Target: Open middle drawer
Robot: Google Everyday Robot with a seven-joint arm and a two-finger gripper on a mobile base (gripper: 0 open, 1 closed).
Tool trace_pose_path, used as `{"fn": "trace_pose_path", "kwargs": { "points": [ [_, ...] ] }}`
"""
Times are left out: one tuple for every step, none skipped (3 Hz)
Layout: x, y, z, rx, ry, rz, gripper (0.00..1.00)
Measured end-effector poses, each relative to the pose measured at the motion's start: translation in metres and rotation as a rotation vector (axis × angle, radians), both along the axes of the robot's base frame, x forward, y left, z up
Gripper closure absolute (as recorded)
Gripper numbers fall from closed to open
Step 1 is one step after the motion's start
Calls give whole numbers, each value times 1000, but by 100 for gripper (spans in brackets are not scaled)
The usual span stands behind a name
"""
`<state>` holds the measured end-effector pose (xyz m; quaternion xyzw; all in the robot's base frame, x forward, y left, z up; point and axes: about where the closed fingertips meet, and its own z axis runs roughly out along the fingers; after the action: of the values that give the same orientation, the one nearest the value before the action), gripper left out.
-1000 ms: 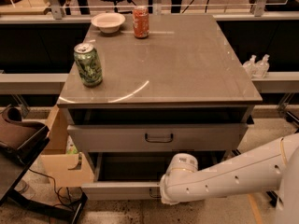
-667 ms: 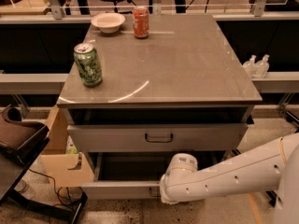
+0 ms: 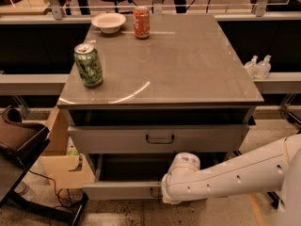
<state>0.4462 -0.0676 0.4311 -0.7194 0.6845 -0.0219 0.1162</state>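
Observation:
The middle drawer [image 3: 120,190] is the shallow grey one low on the cabinet. It stands pulled out, and its dark inside [image 3: 136,169] shows. Its small dark loop handle [image 3: 154,192] peeks out at the centre of the front. My gripper [image 3: 164,195] is at that handle, at the end of my white arm [image 3: 235,173], which reaches in from the right. The arm's wrist [image 3: 184,166] covers most of the gripper. The taller-fronted top drawer [image 3: 113,139] with its own loop handle [image 3: 160,139] is above. The lowest drawer is out of view.
On the cabinet top [image 3: 188,65] stand a green can [image 3: 88,65], a red can [image 3: 141,22] and a white bowl [image 3: 108,21]. A cardboard box [image 3: 61,164] and a dark chair [image 3: 19,145] are on the left. Two small bottles [image 3: 257,66] sit on the right ledge.

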Motion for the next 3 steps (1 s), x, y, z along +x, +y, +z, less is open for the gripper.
{"fn": "trace_pose_path", "kwargs": {
  "points": [
    [11,-5,14,1,-6,8,100],
    [59,-32,67,-10,-53,-67,100],
    [90,-45,113,6,-45,-92,100]
  ]
}}
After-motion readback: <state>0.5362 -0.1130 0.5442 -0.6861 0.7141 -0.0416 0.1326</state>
